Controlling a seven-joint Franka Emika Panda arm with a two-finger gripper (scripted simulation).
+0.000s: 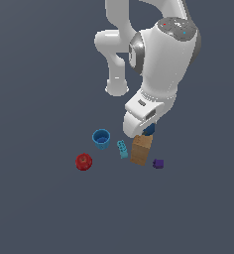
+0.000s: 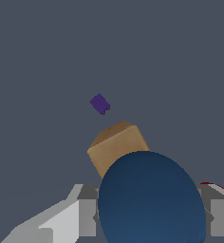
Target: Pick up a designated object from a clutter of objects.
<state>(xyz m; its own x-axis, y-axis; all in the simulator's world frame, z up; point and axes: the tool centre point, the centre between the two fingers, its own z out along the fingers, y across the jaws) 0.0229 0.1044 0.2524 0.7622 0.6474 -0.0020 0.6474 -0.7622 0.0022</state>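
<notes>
Clutter sits bunched low in the exterior view, and the white Franka arm's gripper (image 1: 147,130) is down right behind the tan cardboard-coloured box (image 1: 141,149). Tucked under the hand, just a sliver shows of the small plain dark blue ball (image 1: 149,131), the designated object, touching or almost touching the top edge of that box. Switch to the wrist view and the ball (image 2: 151,199) looms large at the bottom of the frame, sitting squarely between the grey finger pads (image 2: 87,217), one on each side. The pads look tight against its flanks, so my read is that the claw is closed to ball width and has hold of it, though the contact itself is hidden by the ball's bulge. Whether it is off the floor yet, I cannot tell.

Why come in here? The ball sits close behind the box, so coming down from above looks like the way to straddle it without knocking the box. The box (image 2: 117,147) stays just beyond the ball in the wrist view, the tiny purple cube (image 2: 99,103) further out.

Containers: only one, the lighter blue open cup (image 1: 101,138), upright, mouth showing, apparently with nothing in it. Teal studded brick (image 1: 122,149) lies between cup and box; red round apple-like thing (image 1: 84,161) sits apart on the exterior view's left; the purple cube (image 1: 158,163) rests just beside the box on the right
</notes>
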